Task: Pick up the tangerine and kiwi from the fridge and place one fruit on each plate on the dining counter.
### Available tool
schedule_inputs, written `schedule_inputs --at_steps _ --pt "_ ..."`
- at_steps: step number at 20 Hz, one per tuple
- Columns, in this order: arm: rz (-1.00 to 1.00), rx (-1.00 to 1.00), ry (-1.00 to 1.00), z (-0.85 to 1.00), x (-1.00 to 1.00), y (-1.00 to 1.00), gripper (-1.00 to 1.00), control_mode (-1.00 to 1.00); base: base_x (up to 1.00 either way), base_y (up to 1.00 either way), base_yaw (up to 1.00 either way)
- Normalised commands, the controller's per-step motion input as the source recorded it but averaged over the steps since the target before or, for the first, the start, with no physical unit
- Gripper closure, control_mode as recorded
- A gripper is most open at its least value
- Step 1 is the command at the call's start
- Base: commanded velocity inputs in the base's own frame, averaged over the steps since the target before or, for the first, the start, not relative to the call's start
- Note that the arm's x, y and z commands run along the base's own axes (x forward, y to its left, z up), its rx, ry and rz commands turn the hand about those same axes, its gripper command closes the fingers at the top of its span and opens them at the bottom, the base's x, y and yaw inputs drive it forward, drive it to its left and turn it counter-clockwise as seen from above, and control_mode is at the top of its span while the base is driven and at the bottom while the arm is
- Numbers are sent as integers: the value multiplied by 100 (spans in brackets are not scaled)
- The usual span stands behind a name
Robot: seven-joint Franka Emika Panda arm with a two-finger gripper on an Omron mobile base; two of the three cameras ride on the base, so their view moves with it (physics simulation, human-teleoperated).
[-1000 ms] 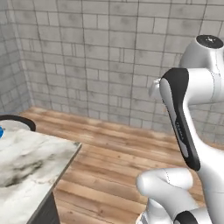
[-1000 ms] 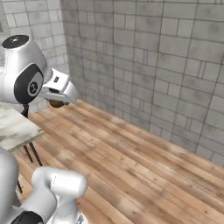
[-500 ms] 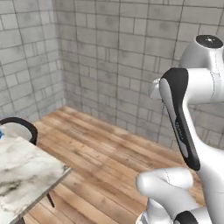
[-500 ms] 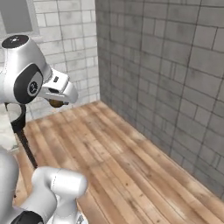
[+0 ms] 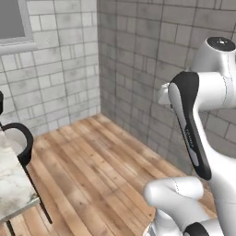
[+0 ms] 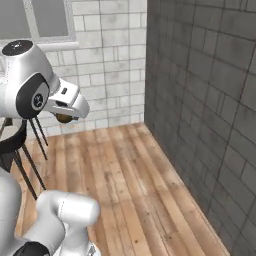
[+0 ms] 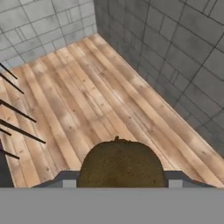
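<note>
A dull brown round kiwi (image 7: 121,164) sits at the bottom of the hand view, between the two finger tips of my gripper (image 7: 120,181), which is shut on it. From the right base view the gripper (image 6: 65,115) hangs high under the white wrist, the kiwi (image 6: 63,119) showing beneath it, well above the wooden floor. A corner of the marble dining counter (image 5: 11,193) shows at the lower left of the left base view. The tangerine, the fridge and the plates are out of view.
A black chair (image 5: 22,140) stands at the counter's edge, and its thin dark legs (image 6: 30,150) also show at the left of the right base view. Grey brick walls (image 5: 152,55) meet in a corner ahead, above open wooden floor (image 6: 125,175). A window (image 6: 35,20) is high on the pale wall.
Both base views have swung across the room, so the counter has slid toward the left edge and the wall corner has shifted to the right. The arm's pose and its hold on the fruit are unchanged.
</note>
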Motion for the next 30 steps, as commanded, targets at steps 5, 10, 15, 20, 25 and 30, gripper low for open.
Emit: schedule_inputs --at_steps 5,10,15,20,25,30 --pt "0 0 0 0 0 0 100 100 100 -77 47" --pt "0 0 0 0 0 0 100 100 98 -52 55" --pt "0 0 0 0 0 0 100 100 87 -35 59" --pt "0 0 0 0 0 0 100 100 84 -14 60" --pt "0 0 0 0 0 0 100 100 41 -28 60" --pt "0 0 0 0 0 0 100 100 16 -38 61"
